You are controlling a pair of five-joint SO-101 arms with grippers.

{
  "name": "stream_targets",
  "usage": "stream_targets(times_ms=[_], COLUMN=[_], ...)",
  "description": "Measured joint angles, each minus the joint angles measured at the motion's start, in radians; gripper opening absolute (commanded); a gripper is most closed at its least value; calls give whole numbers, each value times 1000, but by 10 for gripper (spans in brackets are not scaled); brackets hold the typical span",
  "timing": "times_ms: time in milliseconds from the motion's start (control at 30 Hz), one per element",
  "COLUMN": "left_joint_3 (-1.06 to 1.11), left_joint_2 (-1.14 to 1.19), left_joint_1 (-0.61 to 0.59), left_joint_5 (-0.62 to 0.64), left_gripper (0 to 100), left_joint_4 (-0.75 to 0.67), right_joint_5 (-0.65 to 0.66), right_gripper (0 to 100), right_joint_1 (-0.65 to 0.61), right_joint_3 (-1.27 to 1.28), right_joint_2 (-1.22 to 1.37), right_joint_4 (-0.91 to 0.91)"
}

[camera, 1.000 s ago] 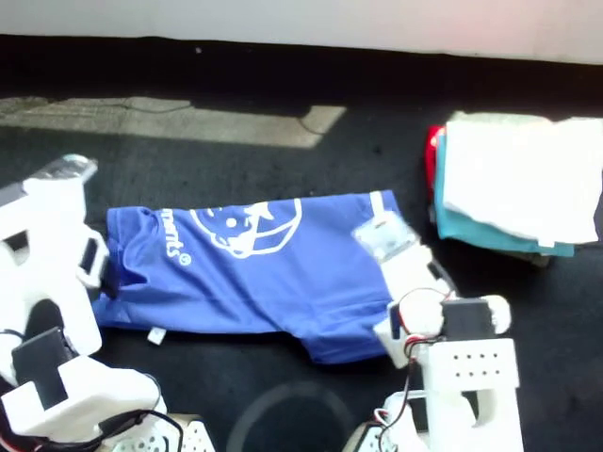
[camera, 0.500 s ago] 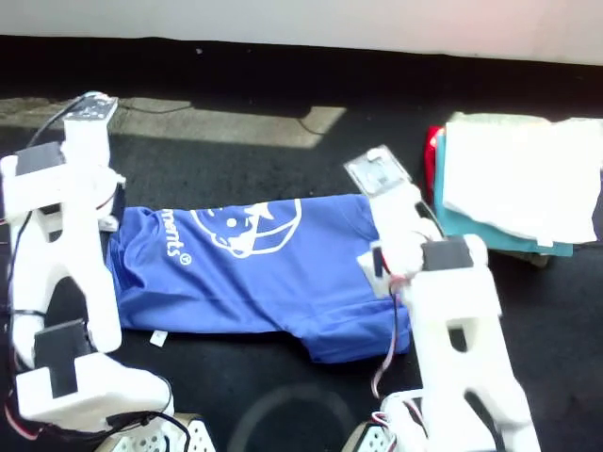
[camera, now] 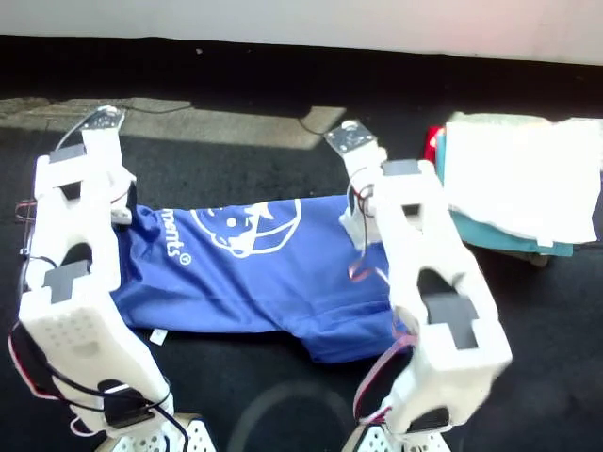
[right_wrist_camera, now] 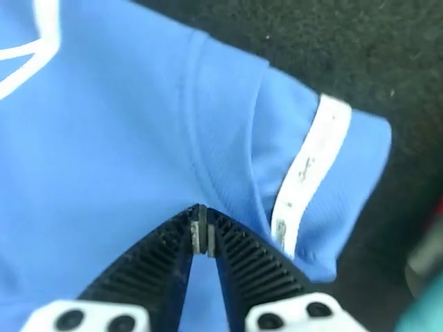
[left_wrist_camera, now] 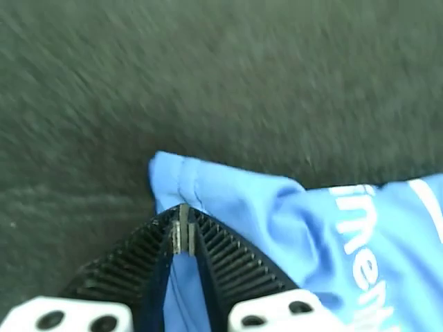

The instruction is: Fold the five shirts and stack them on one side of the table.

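Observation:
A blue shirt with a white helmet print lies across the dark table between the two arms. My left gripper is shut on the blue shirt at its left far corner; in the high view it sits at the cloth's left edge. My right gripper is shut on the blue shirt close to its white-trimmed sleeve; from above it sits in from the shirt's right far corner. A stack of folded shirts, white on top of teal and red, lies at the right.
The table is covered in black cloth, with a sunlit patch behind the shirt. A thin cable lies near that patch. Both white arm bodies stand over the front of the table.
Both arms have swung from the near side out to the far edge of the blue shirt. Both grippers are now shut on the shirt.

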Motion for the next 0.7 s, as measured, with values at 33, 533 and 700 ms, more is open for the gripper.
stream_targets(times_ms=[33, 533, 700], left_joint_3=[-35, -465, -614], left_joint_2=[21, 158, 158], left_joint_1=[-9, -66, -48], left_joint_5=[0, 5, 3], left_gripper=[9, 9, 9], left_joint_4=[0, 316, 605], right_joint_5=[0, -92, -94], right_gripper=[5, 5, 5], right_joint_1=[15, 114, 60], right_joint_3=[-43, -331, -333], right_joint_2=[55, 192, 25], right_joint_4=[0, 157, 186])
